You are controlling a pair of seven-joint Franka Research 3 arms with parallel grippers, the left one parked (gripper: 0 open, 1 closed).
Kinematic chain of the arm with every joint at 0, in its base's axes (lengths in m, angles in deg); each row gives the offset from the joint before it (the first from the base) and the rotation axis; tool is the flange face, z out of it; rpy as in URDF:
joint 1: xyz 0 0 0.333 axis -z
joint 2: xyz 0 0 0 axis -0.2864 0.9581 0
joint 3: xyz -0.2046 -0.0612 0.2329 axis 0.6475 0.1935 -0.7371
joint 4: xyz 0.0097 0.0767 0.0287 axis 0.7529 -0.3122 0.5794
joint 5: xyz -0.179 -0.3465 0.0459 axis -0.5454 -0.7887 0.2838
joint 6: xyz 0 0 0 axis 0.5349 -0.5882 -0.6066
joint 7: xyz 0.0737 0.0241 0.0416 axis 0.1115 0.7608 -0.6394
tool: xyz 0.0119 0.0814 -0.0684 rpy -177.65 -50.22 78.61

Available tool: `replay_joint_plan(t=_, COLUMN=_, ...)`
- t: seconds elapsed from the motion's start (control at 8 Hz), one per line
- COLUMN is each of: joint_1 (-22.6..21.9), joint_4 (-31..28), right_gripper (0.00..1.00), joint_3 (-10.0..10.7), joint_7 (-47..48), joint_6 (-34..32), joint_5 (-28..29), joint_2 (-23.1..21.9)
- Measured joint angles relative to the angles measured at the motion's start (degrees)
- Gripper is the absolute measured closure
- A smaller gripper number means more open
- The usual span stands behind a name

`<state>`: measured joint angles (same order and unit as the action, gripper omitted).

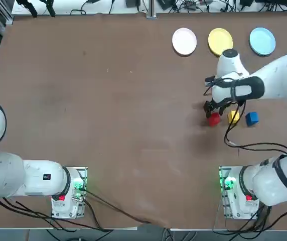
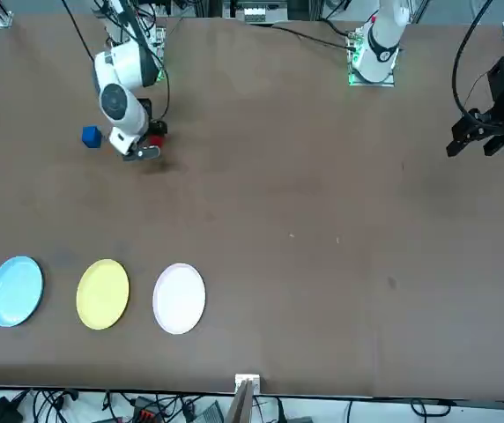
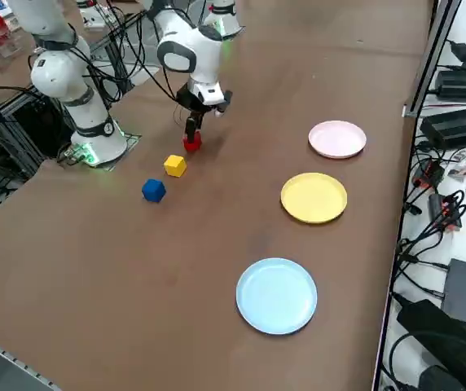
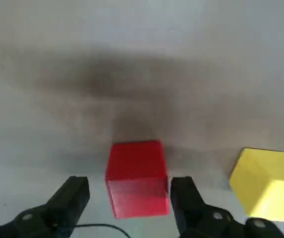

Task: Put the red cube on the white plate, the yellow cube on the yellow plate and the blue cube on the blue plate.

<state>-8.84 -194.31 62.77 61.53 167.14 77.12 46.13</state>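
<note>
In the top view, the right gripper (image 1: 211, 111) is at the small solid red cube (image 1: 213, 119), with the small yellow cube (image 1: 233, 117) and small deep blue cube (image 1: 252, 118) in a row beside it, nearer the robot than the flat round white (image 1: 184, 41), yellow (image 1: 220, 41) and sky-blue (image 1: 262, 41) plates. The right side view shows the right gripper directly above the red cube, well apart from the plates. In the right wrist view, the fingers are spread, the red cube between their tips and the yellow cube outside them.

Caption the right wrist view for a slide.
The right gripper, fingers open, straddles the red cube; the yellow cube sits outside its fingers.
</note>
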Motion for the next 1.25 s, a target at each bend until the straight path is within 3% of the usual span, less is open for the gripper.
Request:
replay_joint_plan(t=0.75, joint_1=0.01, joint_4=-0.90, right_gripper=0.02, joint_3=0.33, joint_7=0.01, joint_6=0.01, joint_5=0.00, joint_2=1.21)
replay_joint_plan(t=0.88, joint_1=0.10, joint_4=-0.92, right_gripper=0.05, joint_3=0.42, joint_7=0.01, joint_6=0.01, joint_5=0.00, joint_2=1.75)
replay_joint_plan(t=1.12, joint_1=0.11, joint_4=-0.74, right_gripper=0.31, joint_3=0.57, joint_7=0.00, joint_6=-0.22, joint_5=0.01, joint_2=1.96)
replay_joint_plan(t=1.25, joint_1=0.12, joint_4=-0.63, right_gripper=0.31, joint_3=0.61, joint_7=0.00, joint_6=-0.18, joint_5=0.01, joint_2=1.75)
